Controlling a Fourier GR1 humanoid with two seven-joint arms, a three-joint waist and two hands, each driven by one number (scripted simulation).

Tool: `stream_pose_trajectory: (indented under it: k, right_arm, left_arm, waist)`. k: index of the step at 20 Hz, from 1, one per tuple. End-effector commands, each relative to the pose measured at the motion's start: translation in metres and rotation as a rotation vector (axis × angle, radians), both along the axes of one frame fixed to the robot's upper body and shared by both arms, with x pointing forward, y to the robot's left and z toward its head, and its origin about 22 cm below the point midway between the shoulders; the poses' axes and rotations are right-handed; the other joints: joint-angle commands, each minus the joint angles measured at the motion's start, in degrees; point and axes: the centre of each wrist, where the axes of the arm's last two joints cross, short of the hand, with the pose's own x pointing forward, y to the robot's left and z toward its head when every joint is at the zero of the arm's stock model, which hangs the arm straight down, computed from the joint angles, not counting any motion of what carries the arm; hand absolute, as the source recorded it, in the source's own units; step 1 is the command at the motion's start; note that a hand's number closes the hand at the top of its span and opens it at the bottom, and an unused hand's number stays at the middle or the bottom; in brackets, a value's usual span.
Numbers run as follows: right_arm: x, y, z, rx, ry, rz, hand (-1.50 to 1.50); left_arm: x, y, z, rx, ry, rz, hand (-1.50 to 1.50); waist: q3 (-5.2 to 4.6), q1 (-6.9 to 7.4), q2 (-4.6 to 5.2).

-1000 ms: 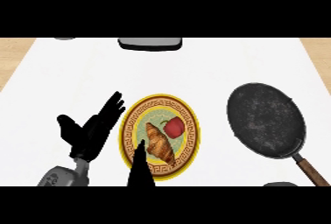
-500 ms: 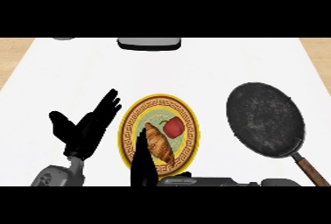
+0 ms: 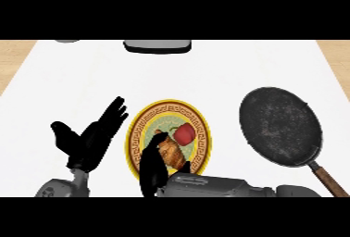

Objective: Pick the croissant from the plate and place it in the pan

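Observation:
A brown croissant lies on the yellow-rimmed plate, with a red item beside it on the plate's right half. My right hand comes in from the lower edge, its fingers curling over the croissant's left side and hiding part of it. The thumb is on its other side. The dark round pan lies to the plate's right, its handle pointing to the lower right. My left hand rests open just left of the plate, fingers up.
A grey object sits at the counter's far edge, and a small grey thing shows at the far left. My right forearm lies across the lower edge between plate and pan handle.
My right forearm has slid in along the lower edge and the right hand has risen over the croissant's left side. The left hand has barely moved.

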Motion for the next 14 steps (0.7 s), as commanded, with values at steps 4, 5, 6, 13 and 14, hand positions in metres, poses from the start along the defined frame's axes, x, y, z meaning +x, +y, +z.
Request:
stream_pose_trajectory:
  k: [4,5,6,13,14]
  right_arm:
    - [0.006,-0.003,-0.009,-0.032,-0.017,0.145,1.5]
    - [0.01,0.001,0.001,-0.013,-0.042,0.18,1.5]
    - [0.013,-0.013,-0.029,-0.053,-0.035,0.178,1.5]
    - [0.06,-0.045,-0.002,0.596,0.108,-0.732,1.5]
    - [0.062,-0.052,-0.004,0.672,0.098,-0.836,1.5]
  left_arm:
    - [-0.002,-0.009,-0.01,0.011,0.004,-0.011,0.0]
    - [-0.006,-0.017,0.001,0.005,-0.01,0.004,0.0]
    - [0.011,0.003,0.008,0.012,-0.009,0.002,0.0]
    - [-0.005,0.021,-0.007,-0.009,0.011,0.114,0.0]
    - [-0.006,0.024,-0.006,-0.004,0.01,0.119,0.0]
  waist:
    - [-0.06,0.49,0.15]
    - [-0.04,-0.29,-0.03]
    - [-0.05,-0.18,0.16]
    - [0.89,-8.6,-0.29]
    - [0.71,-8.24,-0.39]
